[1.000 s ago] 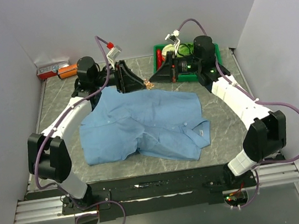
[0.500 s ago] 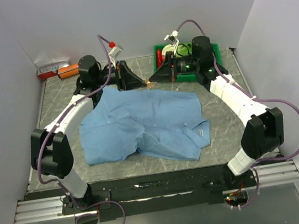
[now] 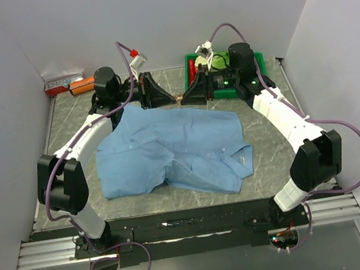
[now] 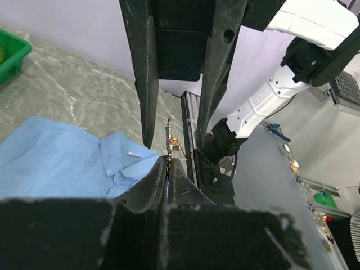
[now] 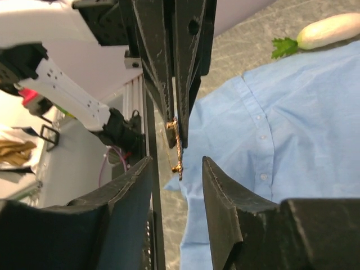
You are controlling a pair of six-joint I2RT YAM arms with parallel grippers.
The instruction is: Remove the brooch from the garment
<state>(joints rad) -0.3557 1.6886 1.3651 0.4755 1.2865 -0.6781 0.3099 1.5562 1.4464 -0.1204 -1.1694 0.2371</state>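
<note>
— Top external, starting from the far left?
— Red-and-orange box (image 3: 65,84) against the back wall, on the grey marbled table (image 3: 66,134).
— Next along?
— Then the left gripper (image 3: 169,99), reaching in just past the far edge of the garment (image 3: 169,150), with fingers (image 4: 152,185) pressed flat together, pinching the brooch (image 4: 170,136) by its lower end.
— And the cloth itself?
— Spread wrinkled mid-table, collar toward the near right, below both grippers.
— Whereabouts of the brooch, exactly?
— Held in the air between the two gripper tips, just beyond the garment's far edge and apart from the cloth. Coppery and thin, seen edge-on from the left wrist.
— Further right?
— Then the right gripper (image 5: 176,163), facing the other one tip to tip. Own fingers (image 5: 225,191) parted at a middling gap, one on either side of the brooch, touching neither it nor the closed pair.
— Beyond that?
— Green bin (image 3: 189,65) at the back right, mostly hidden by the right arm. Also a white radish (image 5: 332,31) with green leaves, lying on the table by the garment's edge, seen from the right wrist only.
</note>
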